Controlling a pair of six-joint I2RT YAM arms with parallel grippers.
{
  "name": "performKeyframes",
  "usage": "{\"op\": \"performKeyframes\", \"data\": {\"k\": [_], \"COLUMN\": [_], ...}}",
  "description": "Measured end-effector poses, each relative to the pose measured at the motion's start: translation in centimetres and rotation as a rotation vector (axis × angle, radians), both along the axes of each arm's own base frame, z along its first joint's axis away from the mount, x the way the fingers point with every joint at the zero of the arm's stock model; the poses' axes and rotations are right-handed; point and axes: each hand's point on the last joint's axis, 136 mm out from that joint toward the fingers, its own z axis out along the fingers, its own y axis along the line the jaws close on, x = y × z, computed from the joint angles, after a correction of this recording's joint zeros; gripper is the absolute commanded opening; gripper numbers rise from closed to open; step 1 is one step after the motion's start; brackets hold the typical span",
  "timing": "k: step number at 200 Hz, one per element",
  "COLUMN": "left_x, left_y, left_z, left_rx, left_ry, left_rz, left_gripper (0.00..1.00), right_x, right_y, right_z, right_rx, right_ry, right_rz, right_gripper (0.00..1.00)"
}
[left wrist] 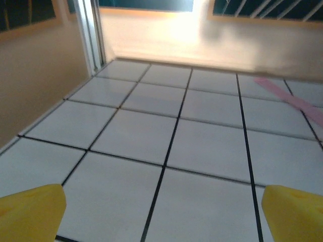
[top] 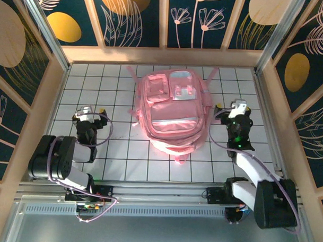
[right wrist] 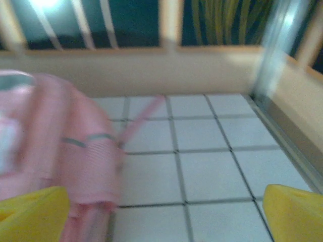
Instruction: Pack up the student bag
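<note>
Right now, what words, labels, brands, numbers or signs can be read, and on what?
None readable.
On the student bag, the pale patches are too small and blurred to show any print.
The wall panels carry only leaf and flower drawings and large discs; the table only grid lines.

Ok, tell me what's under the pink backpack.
The student bag lies front-up on the white tiled table, which shows on every side of it; pink straps poke out at its far end. Anything beneath the bag is covered.
</note>
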Motion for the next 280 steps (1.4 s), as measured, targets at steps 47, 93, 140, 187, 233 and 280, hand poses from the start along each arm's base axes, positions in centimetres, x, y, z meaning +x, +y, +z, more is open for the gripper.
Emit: {"op": "performKeyframes", "data": {"k": [47,93,140,187,233,280], "left_x": [1.3,1.3,1.3,1.3,1.3,1.3], "left_y": [-0.4,-0.4,-0.4,-0.4,-0.4,-0.4], "left_z": [1.5,1.6,1.6,1.6,1.7,1.7], "left_rx": [0.006,0.006,0.006,0.006,0.006,0.006], "left_ry": [-0.041,-0.045,-0.046,-0.046,-0.048,-0.048], "left_rz": [-0.024,-0.022,-0.022,-0.022,-0.022,-0.022], "left_gripper": [0.99,0.99,0.99,0.99,0.99,0.99], "right_x": [-0.5,1.3,1.4,1.4,1.6,1.7], "right_y": [-3.9,-0.8,-1.3,-1.5,-1.2,-1.2], "right_z": [-8.6,-8.2,-7.4,-7.3,-7.0,-7.0], "right_rx": [0.107,0.149,0.130,0.126,0.125,0.125], "right_ry": [0.148,0.061,0.016,0.010,0.004,0.003], "right_rz": [-0.065,0.078,0.025,0.011,0.026,0.026], "right_gripper": [0.99,0.99,0.99,0.99,0.99,0.99]}}
